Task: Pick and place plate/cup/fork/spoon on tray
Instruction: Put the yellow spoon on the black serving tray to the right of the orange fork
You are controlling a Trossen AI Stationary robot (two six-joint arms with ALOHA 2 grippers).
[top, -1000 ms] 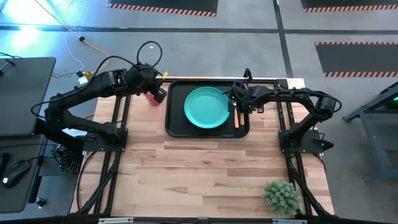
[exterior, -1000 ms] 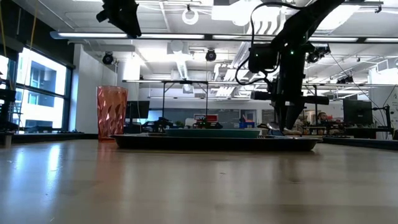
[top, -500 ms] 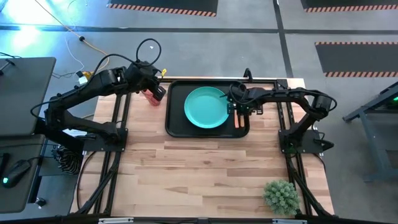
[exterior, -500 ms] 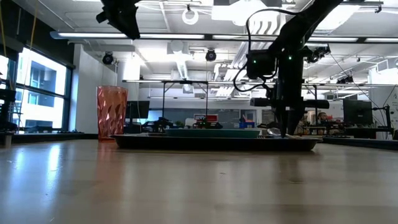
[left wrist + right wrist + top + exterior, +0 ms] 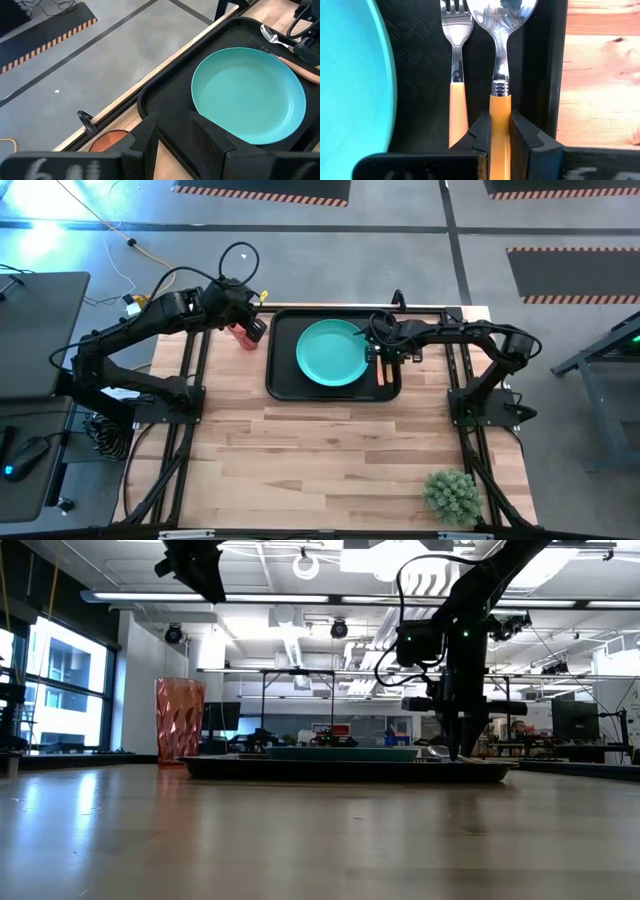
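While the right gripper [image 5: 499, 131] is clamping its fingers [image 5: 481, 131] on the spoon [image 5: 500, 75], it is sitting low inside the tray [image 5: 283, 380], and the spoon's bowl is pointing out ahead of it along the tray's rim. Lying just beside that gripper is the fork [image 5: 456, 75], parallel to the spoon, and beyond the fork the plate [image 5: 332, 352] is resting flat in the tray. Over on the other side, the left gripper [image 5: 174, 132] is hanging above the tray's edge with its fingers parted around nothing, and the cup [image 5: 179, 722] is standing upright on the table [image 5: 330, 450] below it, just outside the tray.
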